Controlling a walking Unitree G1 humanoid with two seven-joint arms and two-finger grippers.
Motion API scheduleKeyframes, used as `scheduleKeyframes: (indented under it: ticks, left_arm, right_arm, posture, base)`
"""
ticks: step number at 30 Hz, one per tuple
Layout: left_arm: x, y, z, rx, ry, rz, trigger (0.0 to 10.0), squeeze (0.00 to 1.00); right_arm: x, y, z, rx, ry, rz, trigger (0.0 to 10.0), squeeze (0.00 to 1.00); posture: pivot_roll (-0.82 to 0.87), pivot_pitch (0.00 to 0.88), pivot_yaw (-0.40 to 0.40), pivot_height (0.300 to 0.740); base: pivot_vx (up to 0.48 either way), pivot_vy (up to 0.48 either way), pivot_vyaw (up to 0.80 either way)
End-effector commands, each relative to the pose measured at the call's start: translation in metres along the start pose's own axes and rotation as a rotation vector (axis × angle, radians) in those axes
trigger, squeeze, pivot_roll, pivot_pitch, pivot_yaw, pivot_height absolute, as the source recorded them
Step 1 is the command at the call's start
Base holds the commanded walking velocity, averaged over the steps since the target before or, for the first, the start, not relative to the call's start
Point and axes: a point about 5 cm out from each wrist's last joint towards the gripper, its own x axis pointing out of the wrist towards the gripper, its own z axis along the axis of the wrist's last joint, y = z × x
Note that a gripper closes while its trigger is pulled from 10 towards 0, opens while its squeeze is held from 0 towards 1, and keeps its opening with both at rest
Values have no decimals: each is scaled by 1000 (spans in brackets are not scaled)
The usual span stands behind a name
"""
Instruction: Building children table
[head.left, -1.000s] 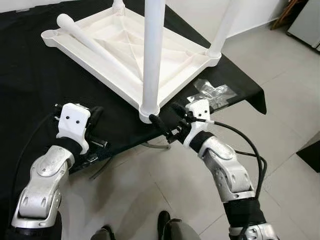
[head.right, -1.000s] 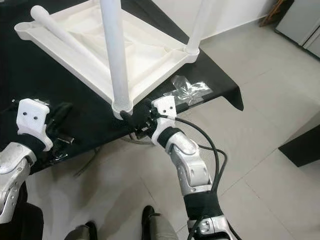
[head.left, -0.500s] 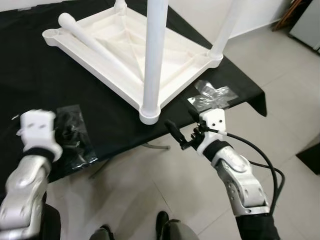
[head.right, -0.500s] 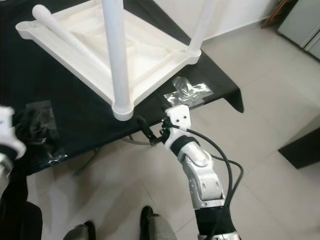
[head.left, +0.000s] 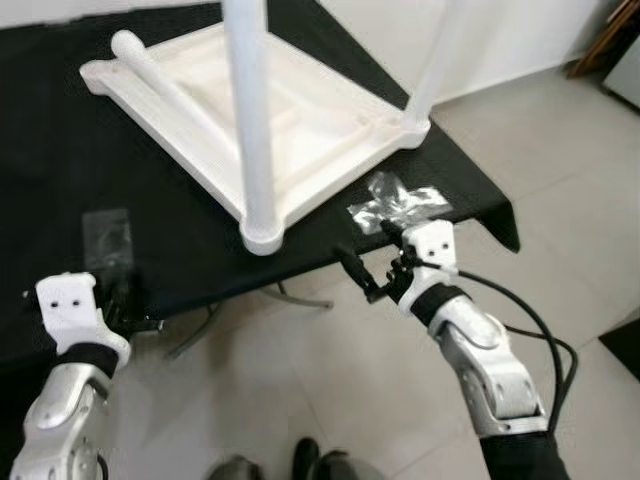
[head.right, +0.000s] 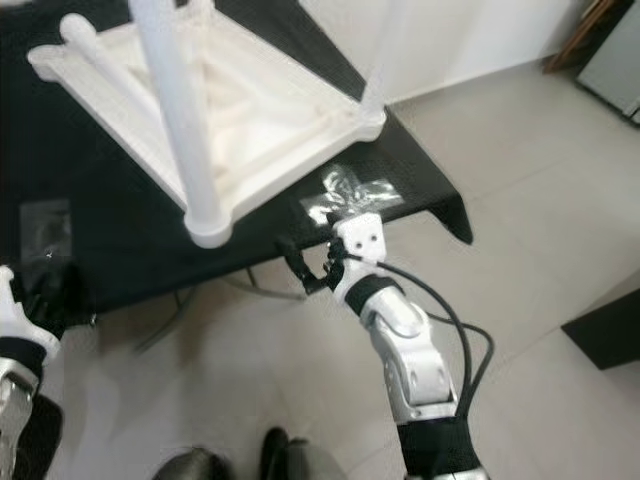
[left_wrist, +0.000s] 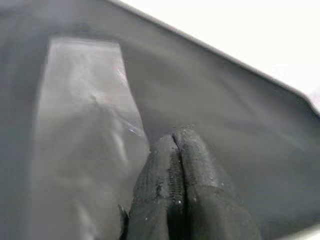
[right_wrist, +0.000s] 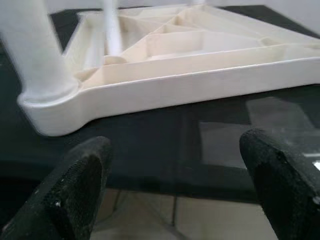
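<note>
A white plastic children's table (head.left: 300, 110) lies upside down on a bigger table with a black cloth (head.left: 60, 160) over it. The flat top is down on the cloth and the ribbed underside faces up. Its corners point out like a diamond, and one corner comes near the front edge of the cloth. A round white leg (head.left: 250, 110) stands straight up from that near corner, so its long way goes up and down. A second leg (head.left: 437, 60) stands up at the corner on the robot's right, and it looks a little tilted here. One more leg (head.left: 165, 75) is loose. It lies flat across the underside, with its rounded end at the far left corner and its long way running toward the near corner. A crinkly clear plastic bag (head.left: 395, 203) lies on the cloth near the right front edge, just beside the table's right corner. Another flat clear bag (head.left: 107, 240) lies on the cloth over on the left. The right gripper (head.left: 372, 262) hangs in the air just off the front edge of the cloth, below the crinkly bag. Its two black fingers (right_wrist: 80, 185) are spread wide apart with nothing between them, and they point at the table's side to the right of the near corner. The left gripper (left_wrist: 172, 145) is low by the left front edge, near the flat bag. Its fingers are pressed tight together, and I cannot tell if anything is caught between them. Light floor tiles (head.left: 560, 170) are all around.
</note>
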Motion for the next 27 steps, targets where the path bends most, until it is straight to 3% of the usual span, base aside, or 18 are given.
scheduleKeyframes:
  ticks: [1,5,6,7,9,10,11,16,20,22,27]
  left_arm:
    - [-4,-4,-3,-24,13,-19,10000,0]
    - [-4,-21,5,-79,-8,-126,10000,0]
    - [-7,-41,14,-121,-27,-271,10000,0]
    - [-7,-41,14,-121,-27,-271,10000,0]
    - [-21,-79,28,-160,-37,-559,10000,0]
    - [-21,-79,28,-160,-37,-559,10000,0]
    - [-29,-89,27,-171,-21,-649,10000,0]
    - [-32,-94,16,-170,22,-678,10000,0]
    - [-23,-90,-7,-128,83,-566,10000,0]
    - [-17,-89,-33,-78,160,-474,10000,0]
    - [-17,-95,-54,-51,243,-463,10000,0]
  right_arm:
    - [-4,-3,-1,2,4,-7,10000,0]
    - [-4,-2,-3,4,10,-3,10000,0]
    - [-4,-2,-5,6,16,0,10000,0]
    - [-4,-2,-5,6,16,0,10000,0]
    - [-4,-2,-10,10,34,-8,10000,0]
    - [-4,-2,-10,10,34,-8,10000,0]
    - [-5,-3,-14,12,48,-25,10000,0]
    - [-8,-8,-24,4,88,-64,10000,0]
    - [-11,-9,-35,-1,132,-90,10000,0]
    - [-13,-8,-41,5,156,-114,10000,0]
    - [-16,-8,-43,11,169,-140,10000,0]
  posture:
    - [21,272,-96,740]
    - [12,271,-107,740]
    - [2,271,-118,740]
    - [2,271,-118,740]
    - [1,267,-111,740]
    - [1,267,-111,740]
    - [1,267,-111,740]
    - [3,263,-106,740]
    - [6,258,-100,740]
    - [12,251,-89,740]
    - [18,253,-86,740]
  base:
    - [0,-461,0]
    - [0,-463,0]
    - [0,-465,0]
    - [0,-465,0]
    - [0,-463,0]
    - [0,-465,0]
    - [0,-465,0]
    - [0,-464,0]
    - [0,-186,0]
    - [0,0,0]
    - [0,0,0]
